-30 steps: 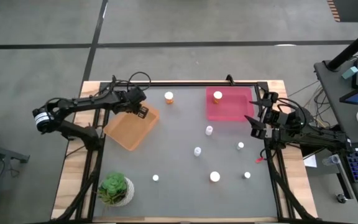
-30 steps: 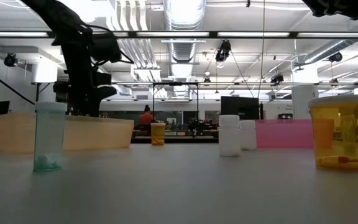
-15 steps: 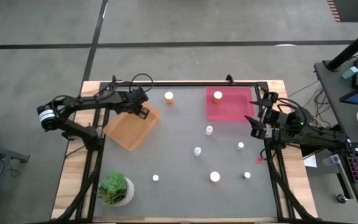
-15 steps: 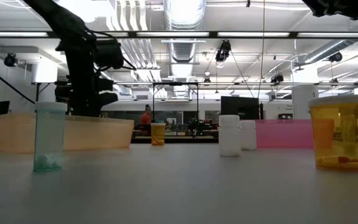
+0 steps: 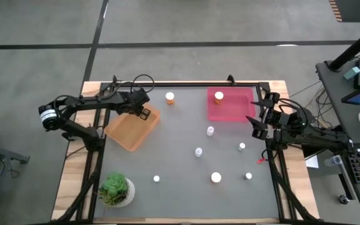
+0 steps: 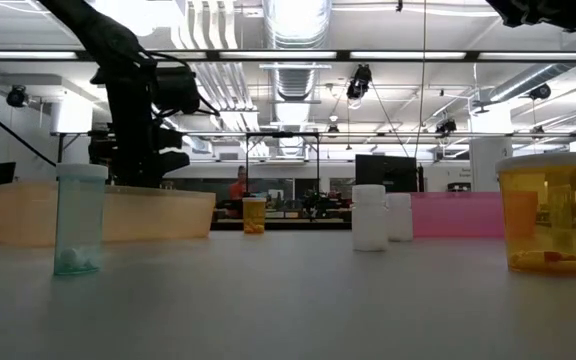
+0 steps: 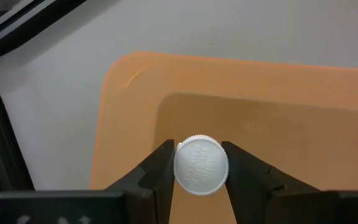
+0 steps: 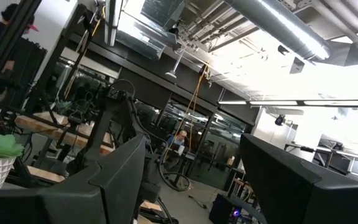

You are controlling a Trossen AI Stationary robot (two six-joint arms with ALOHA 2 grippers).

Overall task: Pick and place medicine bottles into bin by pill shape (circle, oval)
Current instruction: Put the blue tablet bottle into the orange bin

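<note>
From above, the left gripper (image 5: 144,113) hangs over the orange bin (image 5: 132,128); the right gripper (image 5: 255,124) waits, jaws apart, by the table's right edge, bottles loose between; in the left wrist view it clasps a white-capped bottle (image 7: 201,165) above the bin; next, I judge, comes letting go.

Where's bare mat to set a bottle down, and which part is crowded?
Free: the mat's middle left, between the orange bin, the plant and the small bottle. Also the far strip between the white-capped orange bottle and the pink bin. Crowded: the right half, where five bottles stand scattered below the pink bin. The left claw holds a white-capped bottle over the orange bin.
</note>
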